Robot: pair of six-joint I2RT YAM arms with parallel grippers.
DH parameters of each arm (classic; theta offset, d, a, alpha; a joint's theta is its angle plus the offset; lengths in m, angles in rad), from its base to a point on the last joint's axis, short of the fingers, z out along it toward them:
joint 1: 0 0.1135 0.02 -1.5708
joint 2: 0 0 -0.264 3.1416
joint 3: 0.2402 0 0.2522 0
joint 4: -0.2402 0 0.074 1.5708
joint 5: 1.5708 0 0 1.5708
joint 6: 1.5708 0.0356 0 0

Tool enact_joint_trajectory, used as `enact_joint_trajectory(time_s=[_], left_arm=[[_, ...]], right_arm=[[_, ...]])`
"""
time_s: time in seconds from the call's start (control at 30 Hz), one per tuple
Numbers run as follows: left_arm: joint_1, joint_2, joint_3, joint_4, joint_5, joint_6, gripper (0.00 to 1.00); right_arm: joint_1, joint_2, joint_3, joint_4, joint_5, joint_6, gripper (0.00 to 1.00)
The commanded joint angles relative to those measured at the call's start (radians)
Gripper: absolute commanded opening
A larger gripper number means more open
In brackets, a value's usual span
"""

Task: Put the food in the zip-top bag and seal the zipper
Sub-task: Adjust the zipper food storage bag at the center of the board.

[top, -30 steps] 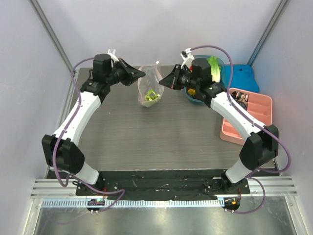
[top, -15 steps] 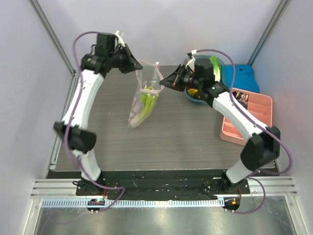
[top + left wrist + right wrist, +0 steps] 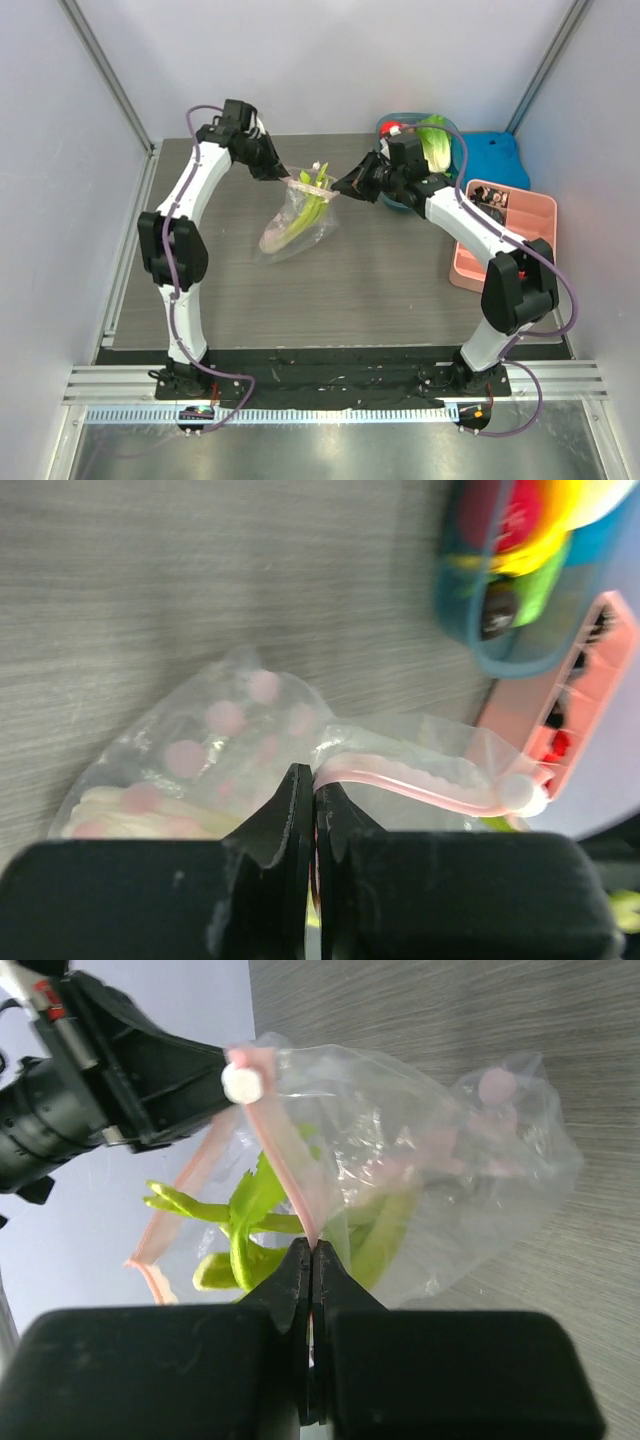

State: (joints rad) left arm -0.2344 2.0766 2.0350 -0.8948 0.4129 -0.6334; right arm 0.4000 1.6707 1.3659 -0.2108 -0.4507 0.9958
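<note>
Zip-top bag (image 3: pixel 290 228) hung over the worktop (image 3: pixel 400 280), strung between both arms. The left gripper (image 3: pixel 284 177) was clamped on one end of the zipper (image 3: pixel 311 187) and the right gripper (image 3: pixel 339 190) on the other, so the zipper's long axis ran straight between them. The celery stalk (image 3: pixel 303 212) lay inside, and the mouth gaped.

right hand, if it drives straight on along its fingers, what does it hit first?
The right hand pinches the zipper of the zip-top bag; straight past it, the celery stalk and its leafy top look first in line. The left hand sits off to the side, though depth is unclear.
</note>
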Motion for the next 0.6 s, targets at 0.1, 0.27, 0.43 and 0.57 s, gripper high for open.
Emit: enact_joint_trajectory(time_s=[0.1,0.27,0.43,0.57], left_arm=[[0.0,-0.108,0.174,0.018,0.011,0.055,0.02],[-0.063,-0.104,0.199,-0.078,-0.131,0.17,0.0],[-0.062,-0.144,0.181,-0.082,-0.224,0.244,0.0],[-0.062,-0.194,0.235,-0.141,-0.175,0.279,0.0]], right_arm=[[-0.001,-0.109,0.145,-0.039,0.052,-0.097,0.01],[0.002,-0.143,0.134,-0.176,0.125,-0.192,0.01],[0.011,-0.204,0.153,-0.206,0.161,-0.325,0.01],[0.045,-0.264,0.165,-0.229,0.295,-0.448,0.01]])
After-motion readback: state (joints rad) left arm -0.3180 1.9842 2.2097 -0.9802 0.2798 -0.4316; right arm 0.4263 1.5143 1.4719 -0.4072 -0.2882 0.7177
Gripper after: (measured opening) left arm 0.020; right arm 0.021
